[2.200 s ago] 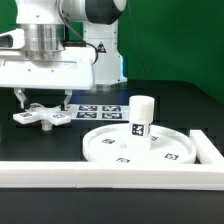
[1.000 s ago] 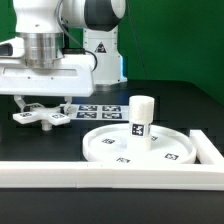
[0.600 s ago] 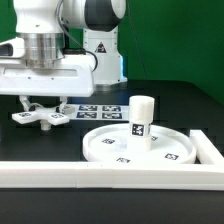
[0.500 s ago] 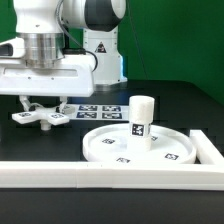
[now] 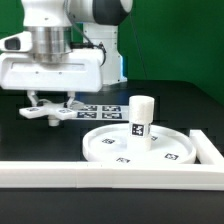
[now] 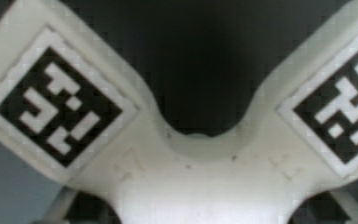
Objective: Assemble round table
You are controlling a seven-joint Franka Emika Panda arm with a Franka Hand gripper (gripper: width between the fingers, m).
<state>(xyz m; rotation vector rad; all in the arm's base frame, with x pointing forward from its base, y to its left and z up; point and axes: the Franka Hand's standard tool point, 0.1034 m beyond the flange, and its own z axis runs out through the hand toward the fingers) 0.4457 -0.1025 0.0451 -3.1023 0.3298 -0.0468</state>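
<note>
1. Running across the nearest edge of the scene, the long white border wall (image 5: 110, 172) is lying flat and is playing no part in the build.
2. Just behind it, the round disc (image 5: 176, 150) is sitting rim-up on the black table (image 5: 185, 105), towards the exterior view's right.
3. The short leg (image 5: 141, 116) is standing upright at the middle of the disc. Whether it is fully seated is not showing, but this step is looking done or nearly so.
4. Farther back, on the exterior view's left, the gripper (image 5: 52, 100) is holding the cross-shaped base piece (image 5: 50, 112), its jaws closing on the piece's middle. The piece is staying level and appears to be hanging just above the table, well apart from the leg.
5. The wrist view is filling with two tagged arms of the base piece (image 6: 185, 165), spreading away from the grip, which suggests a centred hold.
6. Behind the gripper, the marker board (image 5: 100, 108) is lying flat on the table.
7. As a judgement, the task is sitting past its midpoint. What is remaining is carrying the base piece over to the leg's top and fixing it there.
</note>
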